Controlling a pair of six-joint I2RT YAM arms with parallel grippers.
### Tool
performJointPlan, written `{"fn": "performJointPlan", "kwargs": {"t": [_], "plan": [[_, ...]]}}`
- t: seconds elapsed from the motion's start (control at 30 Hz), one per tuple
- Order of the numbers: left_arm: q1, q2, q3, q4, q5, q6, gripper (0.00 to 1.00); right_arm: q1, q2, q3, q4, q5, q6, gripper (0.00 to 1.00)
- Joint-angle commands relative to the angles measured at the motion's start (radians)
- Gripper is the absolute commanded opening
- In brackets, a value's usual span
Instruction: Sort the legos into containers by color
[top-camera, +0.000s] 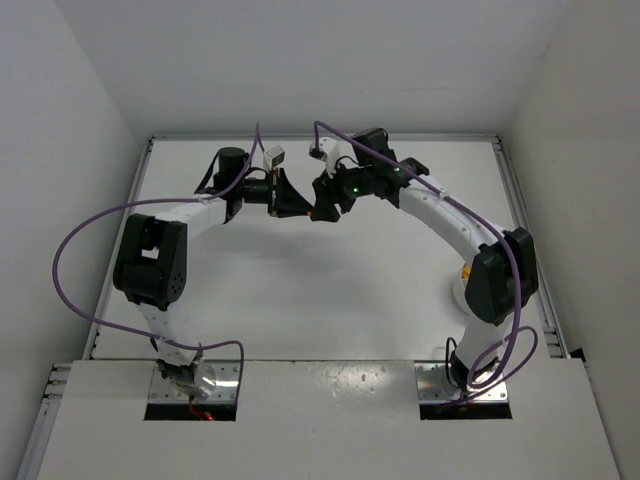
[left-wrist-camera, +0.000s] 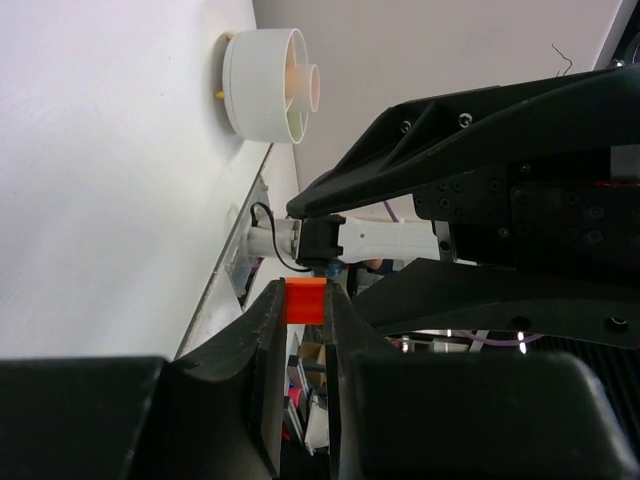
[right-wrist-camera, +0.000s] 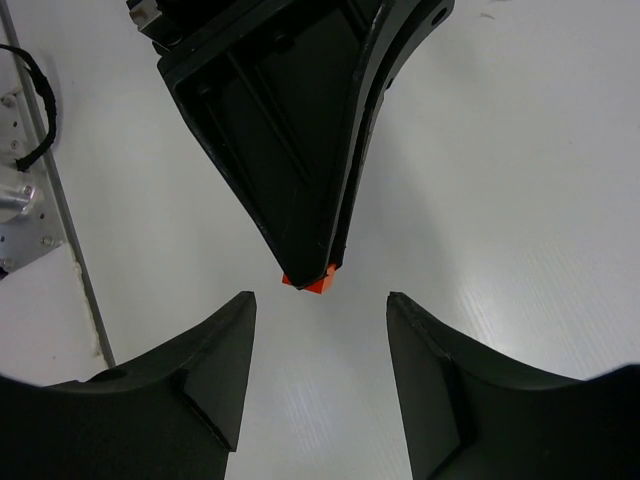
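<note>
SITE: robotics lab test cell | ENCLOSURE: plain white panel walls (top-camera: 60, 150) around a bare white table (top-camera: 320, 300) | EQUIPMENT: left arm (top-camera: 150, 260) and right arm (top-camera: 450, 215) on metal base plates (top-camera: 228, 383) | WIRING: exposed purple cable (top-camera: 55, 268)

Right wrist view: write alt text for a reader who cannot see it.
The black left gripper points in from the top, a small red-orange plastic brick pinched at its tip. The right gripper stands open below it, a black finger on either side, over a white tabletop.
</note>
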Motion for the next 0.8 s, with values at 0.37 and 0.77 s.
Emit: {"fn": "performJointPlan", "kwargs": {"t": [0.37,0.77], "plan": [[-0.008,-0.042,-0.005,-0.011,0.02,0.029,0.0,0.024,0.031,0.02,0.078,0.003,0.037,0.53],[-0.027,-0.06,-0.005,-0.011,0.011,0.029,0.03,0.034,0.041,0.02,0.109,0.069,0.047,0.17]]}}
